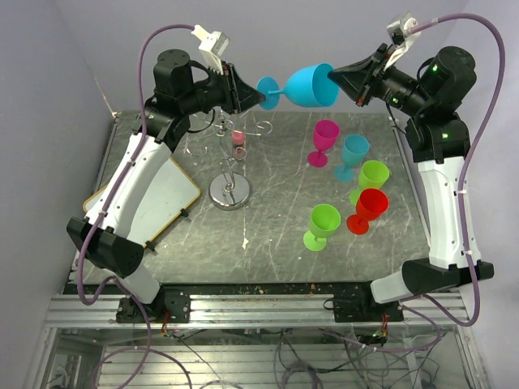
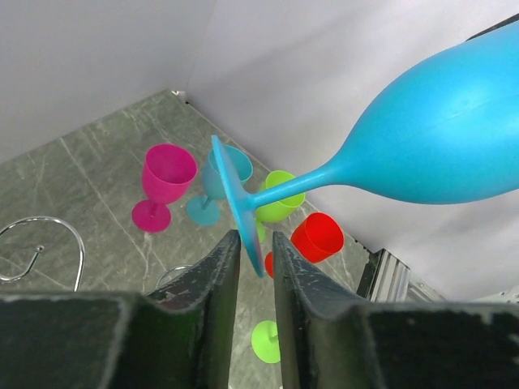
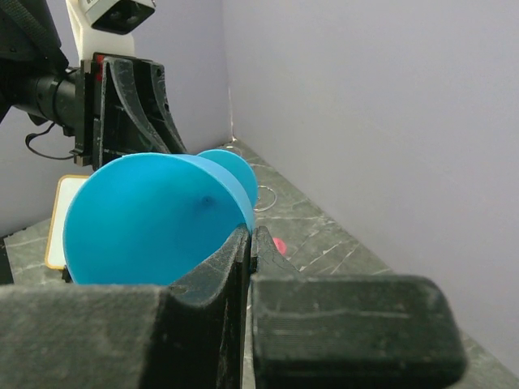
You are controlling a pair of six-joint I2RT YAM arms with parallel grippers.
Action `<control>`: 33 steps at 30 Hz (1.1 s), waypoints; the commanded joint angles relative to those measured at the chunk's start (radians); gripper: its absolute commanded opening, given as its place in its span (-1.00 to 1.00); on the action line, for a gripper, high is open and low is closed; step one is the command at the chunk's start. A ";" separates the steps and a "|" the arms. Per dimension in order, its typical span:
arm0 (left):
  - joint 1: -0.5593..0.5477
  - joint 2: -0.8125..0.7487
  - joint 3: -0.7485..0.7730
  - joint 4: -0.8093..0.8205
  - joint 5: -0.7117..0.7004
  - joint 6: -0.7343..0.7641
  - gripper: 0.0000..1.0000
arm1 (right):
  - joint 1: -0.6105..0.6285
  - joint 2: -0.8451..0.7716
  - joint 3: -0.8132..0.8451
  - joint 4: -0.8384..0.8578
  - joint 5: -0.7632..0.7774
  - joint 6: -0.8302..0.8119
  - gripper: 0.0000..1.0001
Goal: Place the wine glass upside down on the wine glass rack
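Two arms hold a matte sky-blue wine glass [image 1: 308, 86] sideways, high above the table's [image 1: 268, 259] far edge, close to the back wall; right gripper [image 1: 333, 79] pinches the bowl's rim; left gripper [image 1: 259, 96] straddles the round foot, whether clamped cannot be told; wine glass rack [image 1: 230, 162] stands below-left, open surface separating it from five coloured glasses [image 1: 371, 204].

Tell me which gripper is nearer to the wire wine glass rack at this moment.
Left. The left gripper hangs above the far side of the rack, its fingers around the foot of the blue wine glass. The right gripper pinches the rim, well off to the right.
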 commanded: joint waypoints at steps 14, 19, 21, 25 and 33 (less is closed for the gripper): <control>-0.017 -0.031 -0.007 0.085 0.020 -0.068 -0.86 | -0.002 -0.009 -0.056 0.055 -0.035 0.001 -0.95; -0.016 -0.065 -0.008 0.053 -0.032 -0.013 -0.86 | -0.002 -0.024 -0.064 0.023 -0.029 -0.041 -0.37; -0.014 -0.080 0.001 0.024 -0.052 0.022 -0.86 | -0.004 -0.033 -0.064 0.006 -0.024 -0.060 -0.12; -0.006 -0.102 0.026 -0.021 -0.093 0.071 -0.86 | -0.004 -0.050 -0.056 -0.040 -0.014 -0.112 0.21; 0.054 -0.156 0.099 -0.137 -0.222 0.230 -0.86 | -0.005 -0.085 0.008 -0.168 0.052 -0.240 0.64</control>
